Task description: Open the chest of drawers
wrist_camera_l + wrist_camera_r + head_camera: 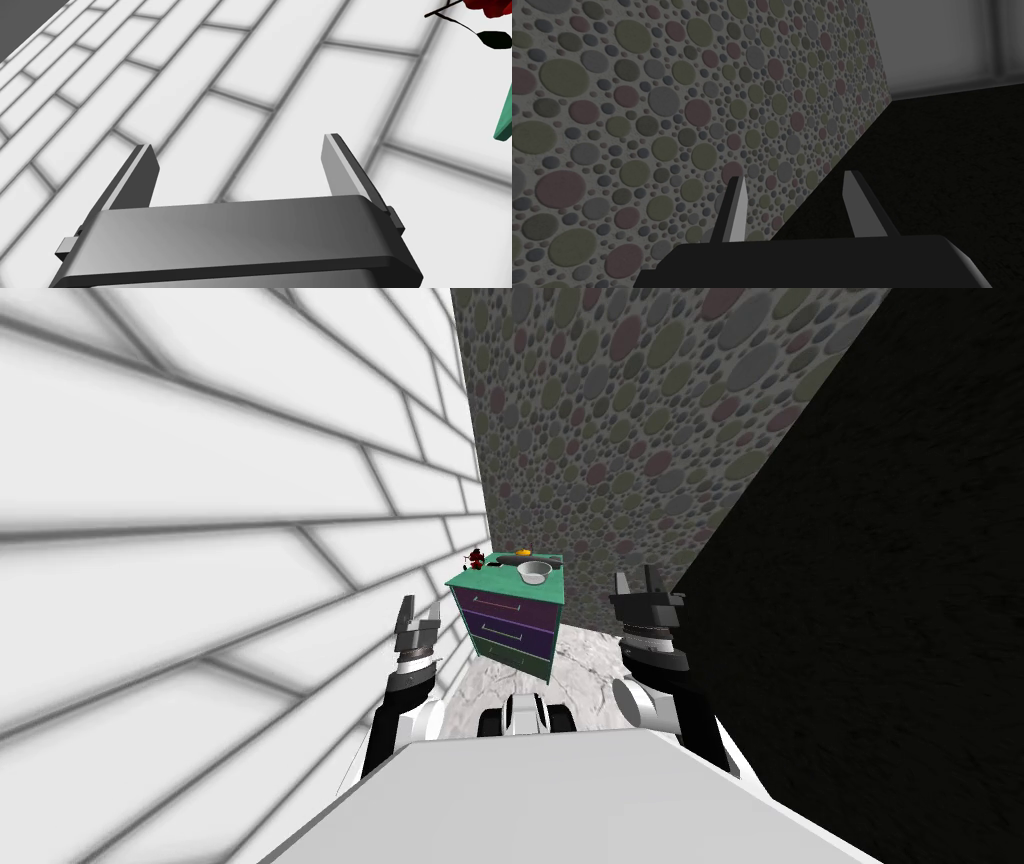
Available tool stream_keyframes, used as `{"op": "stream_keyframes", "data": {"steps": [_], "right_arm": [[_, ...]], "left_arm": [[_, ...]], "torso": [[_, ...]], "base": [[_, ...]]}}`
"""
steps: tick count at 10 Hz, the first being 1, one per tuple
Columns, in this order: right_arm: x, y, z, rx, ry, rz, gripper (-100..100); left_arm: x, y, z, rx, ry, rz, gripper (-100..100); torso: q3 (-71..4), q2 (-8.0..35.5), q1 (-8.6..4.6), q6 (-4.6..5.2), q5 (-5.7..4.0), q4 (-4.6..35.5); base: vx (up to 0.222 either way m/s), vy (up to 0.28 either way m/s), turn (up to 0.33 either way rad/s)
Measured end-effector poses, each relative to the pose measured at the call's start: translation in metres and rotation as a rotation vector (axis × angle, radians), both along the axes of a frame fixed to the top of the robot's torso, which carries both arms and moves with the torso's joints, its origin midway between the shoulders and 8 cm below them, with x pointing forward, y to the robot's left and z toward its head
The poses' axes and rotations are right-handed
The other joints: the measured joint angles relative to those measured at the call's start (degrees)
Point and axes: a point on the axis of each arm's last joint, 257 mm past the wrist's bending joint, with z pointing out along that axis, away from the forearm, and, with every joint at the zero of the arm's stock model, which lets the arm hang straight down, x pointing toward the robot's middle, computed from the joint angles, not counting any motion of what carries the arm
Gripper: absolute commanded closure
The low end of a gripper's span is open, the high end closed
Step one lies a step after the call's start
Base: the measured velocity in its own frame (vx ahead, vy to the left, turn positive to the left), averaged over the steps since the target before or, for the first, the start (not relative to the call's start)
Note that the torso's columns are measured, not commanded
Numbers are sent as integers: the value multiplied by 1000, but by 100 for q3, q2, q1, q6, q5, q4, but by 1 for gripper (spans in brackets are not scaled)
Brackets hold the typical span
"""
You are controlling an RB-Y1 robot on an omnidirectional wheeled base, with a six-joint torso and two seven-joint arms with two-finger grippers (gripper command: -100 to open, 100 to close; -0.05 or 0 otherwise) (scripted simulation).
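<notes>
Ahead, chest of drawers (512, 628): green body with three fronts, two purple over one green, all flush. I see it backed into the corner where the white brick wall (200, 488) meets the pebble-patterned wall (640, 408).
Left gripper (418, 608): fingers spread wide with nothing between them. It sits well short of the chest, out to its left, not touching; my wrist view catches a green corner of the chest.
Right gripper (636, 580): fingers apart and empty, off the chest's right side and clear of it.
Chest top: grey bowl (535, 572) near the front edge, small red item (477, 558) at the left rear.
Room: marbled floor (590, 653) lies open before the chest. A dark surface (880, 588) closes in on its right.
</notes>
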Motion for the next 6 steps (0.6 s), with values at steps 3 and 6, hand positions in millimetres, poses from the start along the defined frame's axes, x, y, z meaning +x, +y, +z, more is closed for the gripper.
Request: {"op": "stream_keyframes", "data": {"steps": [3, 6], "right_arm": [[0, 0, 0, 0, 0, 0, 0], [0, 0, 0, 0, 0, 0, 0]], "left_arm": [[10, -8, -21, 49, 46, -22, -100], [21, -12, -42, 78, 87, -31, -100]], "torso": [[-143, 72, -1, -1, 0, 77], [-140, 79, -4, -1, -1, 81]], "base": [[37, 16, -45], [39, 14, -54]]}}
